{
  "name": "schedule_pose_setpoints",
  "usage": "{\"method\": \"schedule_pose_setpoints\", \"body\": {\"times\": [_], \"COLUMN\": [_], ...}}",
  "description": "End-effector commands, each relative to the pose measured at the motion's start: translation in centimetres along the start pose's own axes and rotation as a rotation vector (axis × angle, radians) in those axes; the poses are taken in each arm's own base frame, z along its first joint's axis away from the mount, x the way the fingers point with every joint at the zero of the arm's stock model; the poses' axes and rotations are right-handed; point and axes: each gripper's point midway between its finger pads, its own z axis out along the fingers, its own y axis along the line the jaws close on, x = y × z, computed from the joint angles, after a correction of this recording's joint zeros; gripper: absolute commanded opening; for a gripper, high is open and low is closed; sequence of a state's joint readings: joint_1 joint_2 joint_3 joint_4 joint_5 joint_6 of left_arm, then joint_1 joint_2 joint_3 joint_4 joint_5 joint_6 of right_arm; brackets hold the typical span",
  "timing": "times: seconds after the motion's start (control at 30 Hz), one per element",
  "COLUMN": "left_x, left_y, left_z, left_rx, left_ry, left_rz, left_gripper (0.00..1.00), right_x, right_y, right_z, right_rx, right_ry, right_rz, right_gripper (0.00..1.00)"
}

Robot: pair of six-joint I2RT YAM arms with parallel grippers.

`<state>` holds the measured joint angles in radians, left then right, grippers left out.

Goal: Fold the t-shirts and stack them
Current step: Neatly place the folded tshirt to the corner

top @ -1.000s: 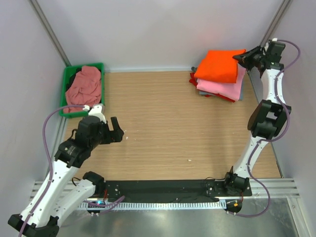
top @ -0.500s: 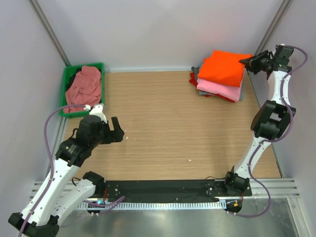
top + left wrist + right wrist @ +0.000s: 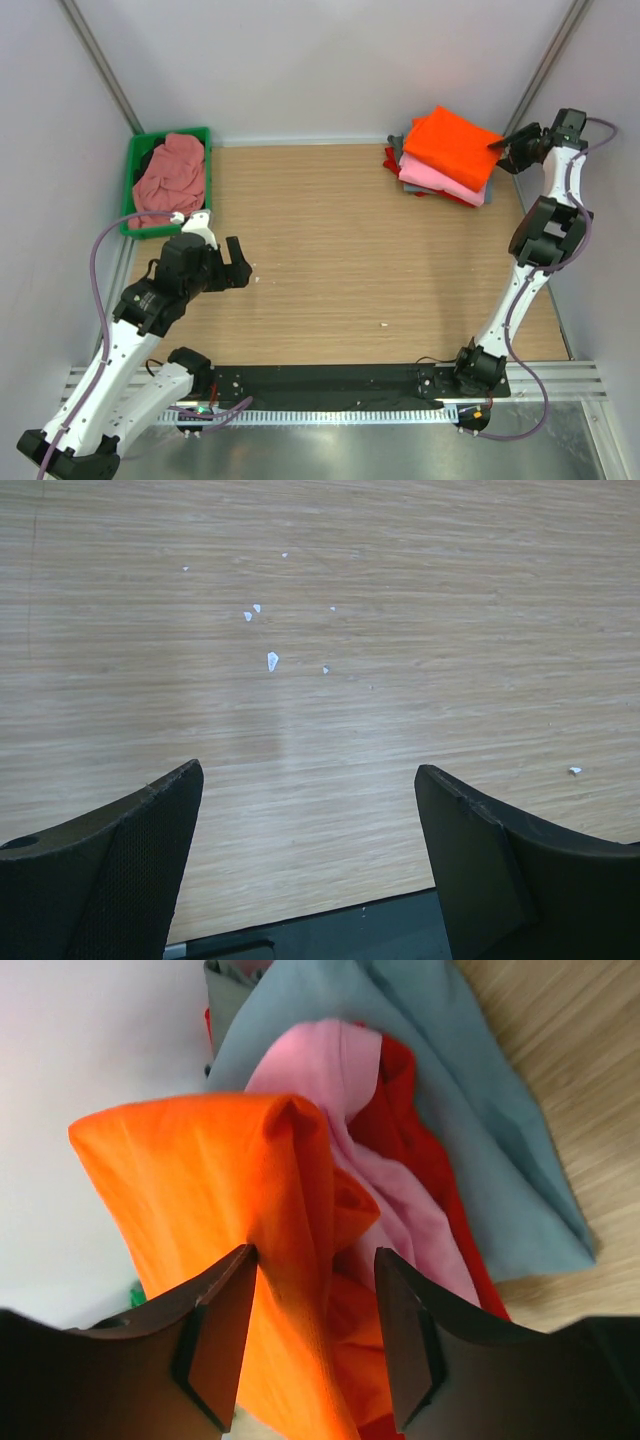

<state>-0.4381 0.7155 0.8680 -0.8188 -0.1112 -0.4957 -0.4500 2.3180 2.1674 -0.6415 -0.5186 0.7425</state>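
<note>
1. I see the folded t-shirts stacked in the far right corner of the table (image 3: 350, 250).
2. The orange t-shirt (image 3: 452, 145) lies on top of the stack. The pink t-shirt (image 3: 440, 178) sits under it, and the red t-shirt (image 3: 392, 158) shows at the stack's left and near edges.
3. In the right wrist view, a grey t-shirt (image 3: 470, 1090) lies lowest, spread onto the wood beside the red one.
4. I see the right gripper (image 3: 502, 150) at the right edge of the stack, level with the orange t-shirt. The right arm stands extended along the table's right edge.
5. The right jaws stand apart. A raised fold of the orange t-shirt lies between them and is not pinched from both sides.
6. The left gripper (image 3: 240, 263) hangs over bare wood near the left edge of the table, well apart from the stack.
7. The left jaws stand wide apart with nothing between them. Small white flecks (image 3: 272, 660) lie on the wood ahead of them.
8. A green plastic bin (image 3: 133, 185) sits in the far left corner. A crumpled dusty-pink t-shirt (image 3: 172, 178) lies inside it.
</note>
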Motion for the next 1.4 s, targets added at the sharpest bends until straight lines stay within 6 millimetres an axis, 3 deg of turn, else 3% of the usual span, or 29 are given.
{"method": "schedule_pose_setpoints", "body": {"times": [0.0,0.03,0.13,0.17,0.27,0.43,0.47,0.53,0.63,0.67,0.83,1.03,1.13,1.2,1.37], "left_x": [-0.8,-0.8,-0.8,-0.8,-0.7,-0.9,-0.9,-1.0,-0.9,-1.0,-1.1,-1.0,-1.1,-1.1,-1.0], "left_y": [-0.6,-0.6,-0.7,-0.7,-0.7,-0.7,-0.7,-0.7,-0.7,-0.7,-0.7,-0.7,-0.8,-0.8,-0.8], "left_z": [0.2,0.1,0.1,0.1,0.1,0.0,-0.1,-0.1,-0.2,-0.2,-0.3,-0.3,-0.4,-0.4,-0.3], "left_rx": [0.031,0.033,0.035,0.036,0.036,0.038,0.037,0.040,0.040,0.041,0.044,0.046,0.048,0.049,0.047], "left_ry": [-0.031,-0.032,-0.034,-0.032,-0.032,-0.039,-0.040,-0.046,-0.046,-0.048,-0.055,-0.056,-0.057,-0.055,-0.051], "left_rz": [0.001,0.000,0.000,0.002,0.001,0.000,0.000,0.000,0.000,-0.001,-0.001,0.000,0.001,0.001,0.001], "left_gripper": [0.88,0.88,0.88,0.87,0.88,0.88,0.88,0.88,0.88,0.88,0.88,0.88,0.88,0.88,0.88], "right_x": [-3.1,-3.3,-4.7,-4.8,-4.4,-1.5,-0.3,2.6,6.5,7.3,9.5,9.7,9.3,9.6,10.3], "right_y": [0.8,0.6,2.5,3.5,4.8,8.7,8.6,11.4,13.8,13.6,15.9,14.3,12.7,10.6,9.9], "right_z": [-1.4,-1.8,-3.8,-5.3,-7.2,-10.9,-10.7,-11.2,-9.1,-8.2,-5.5,-2.0,-0.7,0.3,1.0], "right_rx": [0.053,0.077,0.073,0.066,0.066,0.012,0.014,-0.061,-0.169,-0.172,-0.318,-0.325,-0.332,-0.335,-0.402], "right_ry": [-0.092,-0.096,-0.175,-0.204,-0.228,-0.240,-0.219,-0.188,-0.098,-0.077,-0.030,0.012,0.010,0.055,0.101], "right_rz": [-0.068,-0.068,-0.117,-0.137,-0.182,-0.253,-0.252,-0.295,-0.319,-0.315,-0.295,-0.285,-0.279,-0.216,-0.198], "right_gripper": [0.57,0.59,0.65,0.66,0.69,0.69,0.69,0.69,0.64,0.63,0.61,0.59,0.60,0.60,0.60]}}
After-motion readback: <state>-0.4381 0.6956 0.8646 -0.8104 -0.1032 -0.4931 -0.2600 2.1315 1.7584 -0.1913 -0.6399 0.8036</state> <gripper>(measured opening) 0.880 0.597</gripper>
